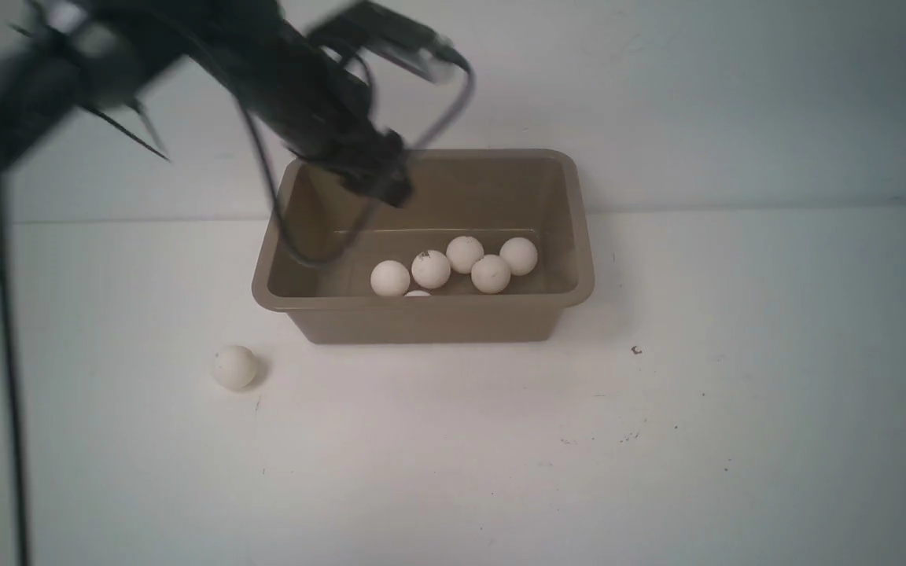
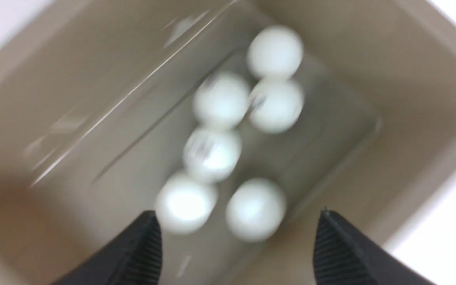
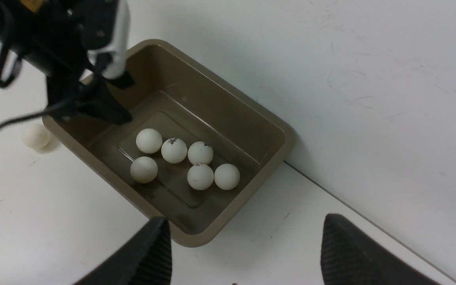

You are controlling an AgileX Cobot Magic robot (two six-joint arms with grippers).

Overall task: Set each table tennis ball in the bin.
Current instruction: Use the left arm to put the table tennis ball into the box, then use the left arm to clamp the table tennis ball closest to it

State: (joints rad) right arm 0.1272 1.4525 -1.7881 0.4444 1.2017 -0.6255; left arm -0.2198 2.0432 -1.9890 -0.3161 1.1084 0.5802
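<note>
The taupe bin (image 1: 421, 318) stands mid-table with several cream-white table tennis balls (image 1: 431, 269) clustered on its floor. One more ball (image 1: 234, 367) lies on the table in front of the bin's left corner. My left gripper (image 1: 378, 185) hangs over the bin's left half, open, with nothing between its fingers. Its wrist view looks straight down at the balls (image 2: 212, 154) inside the bin's walls (image 2: 370, 59), and the left gripper (image 2: 238, 213) there is spread wide. My right gripper (image 3: 244, 237) is open and empty, off to the bin's (image 3: 228, 107) right. From there I see the balls (image 3: 174, 150) and the loose ball (image 3: 36, 135).
The bin stands close to the white back wall (image 1: 736, 94). A black cable (image 1: 288, 228) from the left arm loops down over the bin's left wall. A small dark speck (image 1: 636, 350) lies on the white table to the right of the bin.
</note>
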